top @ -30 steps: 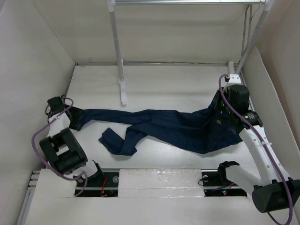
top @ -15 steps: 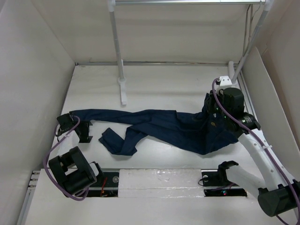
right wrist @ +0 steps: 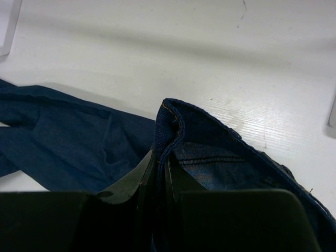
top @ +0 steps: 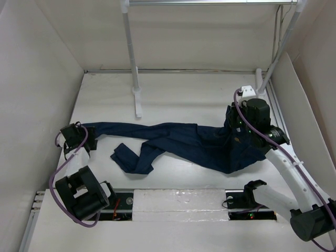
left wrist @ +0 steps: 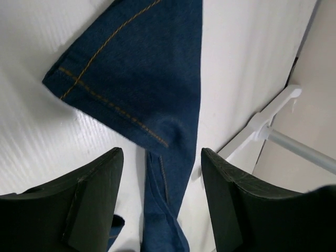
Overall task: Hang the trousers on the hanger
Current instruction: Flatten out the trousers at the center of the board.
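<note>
The trousers are dark blue jeans lying stretched across the table, legs to the left and waist to the right. My left gripper hovers open by the left leg's cuff. A strip of denim runs below the gap between its fingers, which do not touch it. My right gripper is shut on the folded waistband edge, which is pinched between the fingers. The hanger is out of view.
A white rack pole stands on a foot at the back centre, and its foot shows in the left wrist view. A second pole leans at the back right under a metal rail. White walls enclose the table.
My left gripper has turned almost in place, leaving the leg cuff on the table. My right gripper has shifted slightly left with the waistband.
</note>
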### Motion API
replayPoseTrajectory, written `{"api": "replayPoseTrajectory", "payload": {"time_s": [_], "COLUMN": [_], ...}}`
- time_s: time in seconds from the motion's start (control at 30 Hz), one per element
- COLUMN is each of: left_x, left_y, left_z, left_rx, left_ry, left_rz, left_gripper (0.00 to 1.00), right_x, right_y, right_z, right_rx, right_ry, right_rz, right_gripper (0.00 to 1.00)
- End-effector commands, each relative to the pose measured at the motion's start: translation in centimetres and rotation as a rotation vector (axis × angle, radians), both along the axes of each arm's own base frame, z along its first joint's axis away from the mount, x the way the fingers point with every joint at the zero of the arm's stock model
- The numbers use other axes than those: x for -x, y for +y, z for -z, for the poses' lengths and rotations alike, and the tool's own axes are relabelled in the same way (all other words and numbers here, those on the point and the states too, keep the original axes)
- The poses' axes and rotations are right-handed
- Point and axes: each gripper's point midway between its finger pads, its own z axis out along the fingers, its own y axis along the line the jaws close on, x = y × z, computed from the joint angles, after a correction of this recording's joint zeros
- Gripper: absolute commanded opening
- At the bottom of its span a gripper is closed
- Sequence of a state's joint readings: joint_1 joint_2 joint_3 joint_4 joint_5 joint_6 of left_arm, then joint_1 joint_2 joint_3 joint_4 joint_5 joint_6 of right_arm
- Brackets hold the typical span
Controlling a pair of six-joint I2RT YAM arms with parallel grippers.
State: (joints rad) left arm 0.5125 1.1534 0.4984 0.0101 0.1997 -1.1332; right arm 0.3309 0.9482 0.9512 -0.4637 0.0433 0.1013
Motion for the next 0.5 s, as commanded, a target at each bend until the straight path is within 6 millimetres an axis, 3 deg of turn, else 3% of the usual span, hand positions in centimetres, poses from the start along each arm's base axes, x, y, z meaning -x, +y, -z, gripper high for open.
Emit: {"api": "replayPoseTrajectory", "payload": {"time_s": [0.0, 0.23, 0.33, 0.43, 0.47], "left_x": [-0.8, -3.4, -3.4, -2.9, -2.9], "left_y": [1.7, 3.7, 3.7, 3.9, 4.1], "left_z": [-1.0, -1.0, -0.2, 0.4, 0.5], "left_rx": [-0.085, -0.101, -0.096, -0.12, -0.134], "left_ry": [-0.045, -0.012, 0.032, 0.051, 0.056], "left_rz": [-0.013, -0.002, 0.027, 0.023, 0.025], "left_gripper": [0.57, 0.47, 0.41, 0.26, 0.09], "right_x": [-0.4, -0.1, 0.0, 0.1, 0.1], "right_y": [0.9, 0.3, -0.4, -0.9, -1.3], "right_z": [-1.3, -1.1, -1.2, -1.3, -1.4], "right_rx": [-0.021, -0.007, -0.007, -0.011, -0.011], "right_ry": [-0.04, -0.018, -0.017, -0.023, -0.026], "right_rz": [-0.036, -0.014, 0.006, 0.027, 0.042], "right_gripper": [0.0, 0.0, 0.0, 0.0, 0.0]}}
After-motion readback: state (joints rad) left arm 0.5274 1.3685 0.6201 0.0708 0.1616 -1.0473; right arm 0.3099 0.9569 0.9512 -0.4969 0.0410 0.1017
